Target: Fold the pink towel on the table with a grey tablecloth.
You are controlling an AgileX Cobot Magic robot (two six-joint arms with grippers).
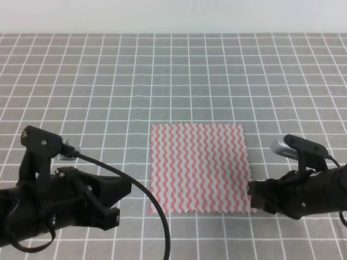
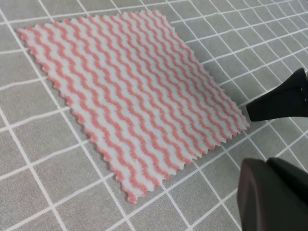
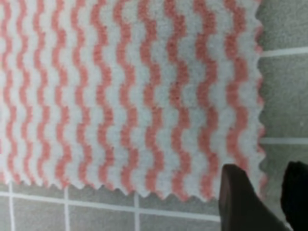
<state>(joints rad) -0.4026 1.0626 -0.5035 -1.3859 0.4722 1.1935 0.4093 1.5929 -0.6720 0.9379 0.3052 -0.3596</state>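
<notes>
From above, we see the pink towel (image 1: 198,168) flat and unfolded on the grey table (image 1: 108,81), between the left gripper (image 1: 115,208) and the right gripper (image 1: 254,199). At the left wrist, the fingers (image 2: 274,199) show, but we cannot tell their gap. At the right wrist, the jaws stand parted over the towel's near right corner (image 3: 240,178); closing too shallow could miss the thin cloth.

Fuzzy matt cloth pink towel (image 1: 198,167), woven matt grey tablecloth (image 1: 108,81), smooth black plastic tool (image 2: 276,192) w/ slight sheen

Place: a lab-style robot test bench, not a home.
Surface: table (image 1: 108,81) under grey cloth ruled with a regular white grid, filling the view.
Backdrop: plain pale wall (image 1: 173,16) along the far edge.
Rig: two black arms with wrist cameras and a loose cable (image 1: 146,200).
Prop: one towel (image 1: 198,168), laid flat.
</notes>
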